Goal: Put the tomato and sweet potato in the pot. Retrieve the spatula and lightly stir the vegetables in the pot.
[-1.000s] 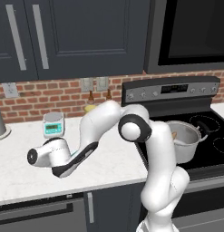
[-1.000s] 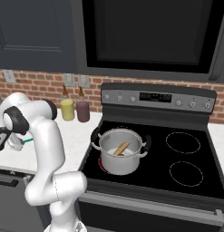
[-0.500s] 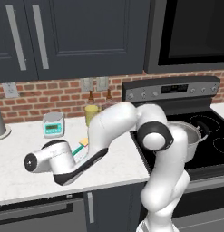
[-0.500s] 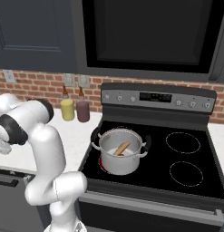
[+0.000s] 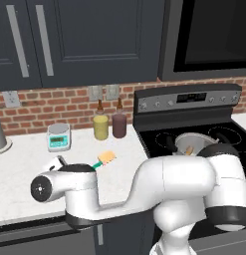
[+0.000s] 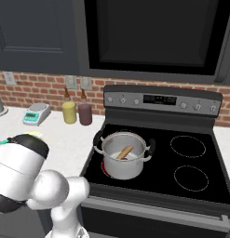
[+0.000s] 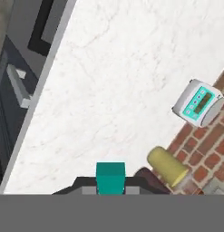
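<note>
My gripper (image 7: 110,185) is shut on the teal handle of the spatula (image 7: 110,174), held above the white counter (image 7: 113,81). From the left base, the spatula (image 5: 104,159) sticks out past my arm, pale-orange blade toward the jars. The steel pot (image 6: 125,158) stands on the stove's front left burner. The brown-orange sweet potato (image 6: 125,152) leans inside it. In the left base view the pot (image 5: 193,142) peeks out behind my arm. The tomato is hidden.
A yellow jar (image 5: 100,126) and a maroon jar (image 5: 119,124) stand by the brick wall, with a teal-faced kitchen scale (image 5: 59,136) to their left. The black stove (image 6: 191,153) lies right of the counter. The counter's front edge (image 7: 36,108) drops to dark drawers.
My arm has swung round toward the cameras and now fills the front of both base views. The spatula, still gripped, has shifted slightly right over the counter.
</note>
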{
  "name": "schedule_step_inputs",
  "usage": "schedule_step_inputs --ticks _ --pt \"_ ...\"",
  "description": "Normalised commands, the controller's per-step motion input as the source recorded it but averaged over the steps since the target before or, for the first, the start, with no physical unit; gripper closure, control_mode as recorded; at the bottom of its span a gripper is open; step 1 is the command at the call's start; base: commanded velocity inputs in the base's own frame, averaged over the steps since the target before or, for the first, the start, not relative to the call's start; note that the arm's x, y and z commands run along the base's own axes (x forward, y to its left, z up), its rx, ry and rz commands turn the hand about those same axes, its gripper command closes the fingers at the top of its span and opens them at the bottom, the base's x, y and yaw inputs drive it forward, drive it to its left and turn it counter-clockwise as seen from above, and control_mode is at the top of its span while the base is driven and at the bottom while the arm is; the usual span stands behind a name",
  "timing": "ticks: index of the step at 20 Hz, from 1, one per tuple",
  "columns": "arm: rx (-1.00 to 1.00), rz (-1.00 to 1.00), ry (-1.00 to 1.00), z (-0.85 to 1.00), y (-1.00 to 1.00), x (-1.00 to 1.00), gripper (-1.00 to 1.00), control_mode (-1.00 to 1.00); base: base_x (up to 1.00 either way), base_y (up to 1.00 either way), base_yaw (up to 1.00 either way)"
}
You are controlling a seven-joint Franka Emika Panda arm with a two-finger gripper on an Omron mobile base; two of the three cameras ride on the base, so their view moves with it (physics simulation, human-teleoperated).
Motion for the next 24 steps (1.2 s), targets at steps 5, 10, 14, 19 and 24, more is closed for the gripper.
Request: schedule_step_inputs --ticks 5,10,14,19,24 --pt "0.58 -0.21 0.00 1.00 -0.51 -0.60 1.00 -1.00 0.00 0.00 0.00" --pt "0.60 -0.19 0.00 1.00 -0.54 -0.49 1.00 -1.00 0.00 0.00 0.00" --pt "0.58 -0.17 -0.04 1.00 -0.87 -0.55 1.00 -1.00 0.00 0.00 0.00" --pt "0.58 -0.19 -0.04 1.00 -1.00 -0.50 1.00 -1.00 0.00 0.00 0.00" --pt "0.55 -0.31 0.00 1.00 -1.00 -0.17 1.00 -1.00 0.00 0.00 0.00"
